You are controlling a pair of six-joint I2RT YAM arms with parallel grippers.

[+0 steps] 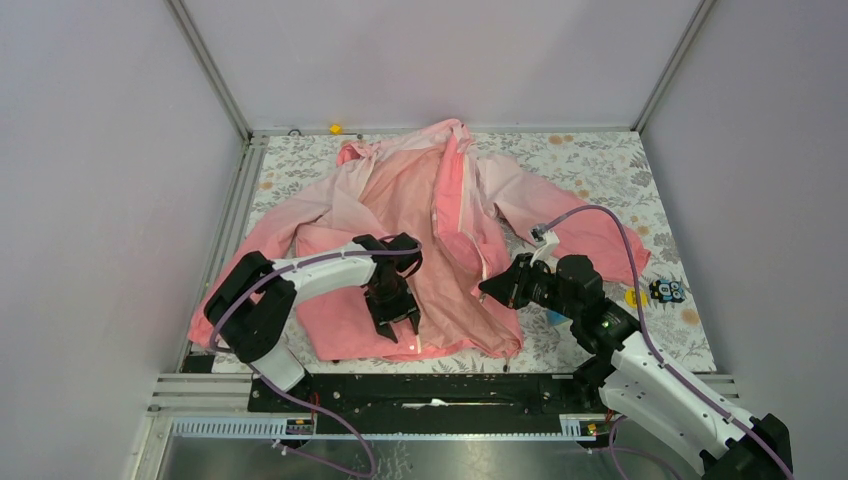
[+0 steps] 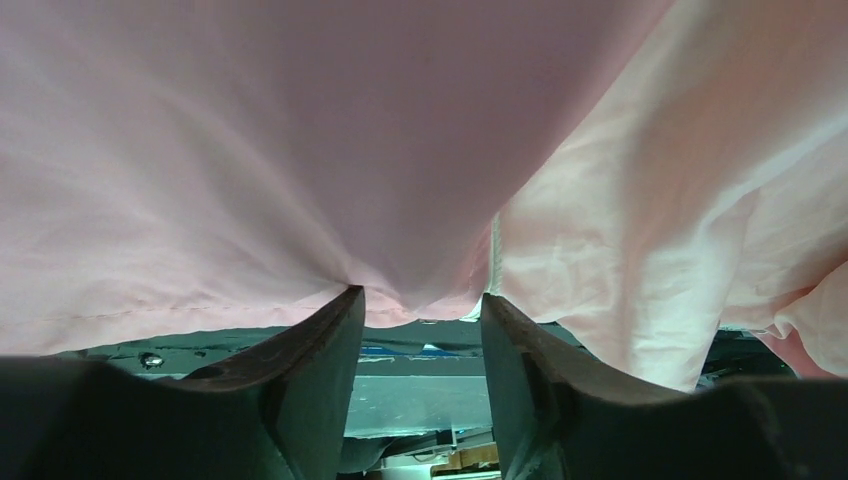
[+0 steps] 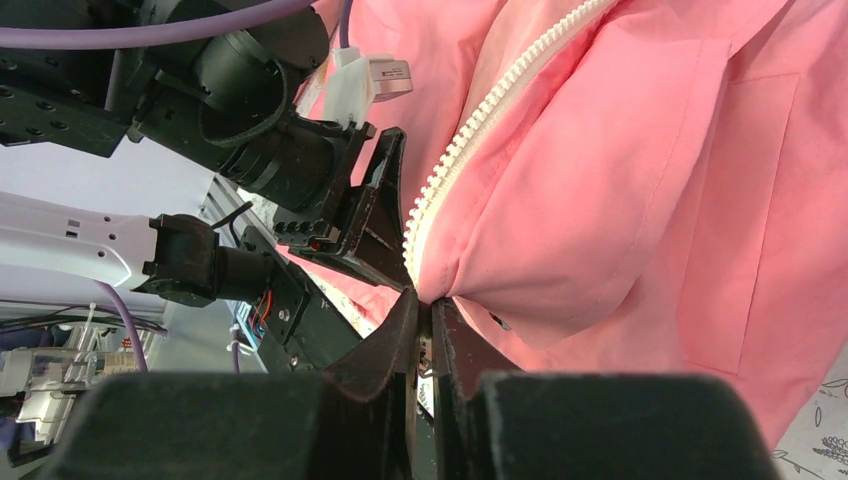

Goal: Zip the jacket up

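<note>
**Grip on the jacket (image 1: 400, 200): left jaws wide, right jaws shut**

Watching from my remote desk, I see the left gripper (image 1: 393, 305) hanging nose-down over the near hem, its jaws standing well apart. In the left wrist view the coral hem sags onto the fingertips (image 2: 340, 305). A small fold dips toward the gap between them and touches one tip, but nothing is pinched. A paler panel with a white edge hangs just outside the other finger.

Beyond both sets of jaws the jacket lies spread on the floral table cover (image 1: 600, 160). Its collar is at the far side and one sleeve is thrown out to each side. The white zipper (image 1: 462, 200) runs from the collar down toward the right jaws.

The right gripper (image 1: 492, 287) reaches in sideways at the near front edge. The right wrist view shows its jaws pressed together on the jacket's fabric, right at the lower end of the zipper teeth. A pouch of coral cloth bulges just above the pinch. In that view the left gripper's black fingers sit near, just across the line of teeth from the clamp.

Behind the right jaws, past the arm's wrist, a small yellow piece (image 1: 630, 296) and a dark toy-like object (image 1: 667, 290) rest on the cover, clear of the cloth.
</note>
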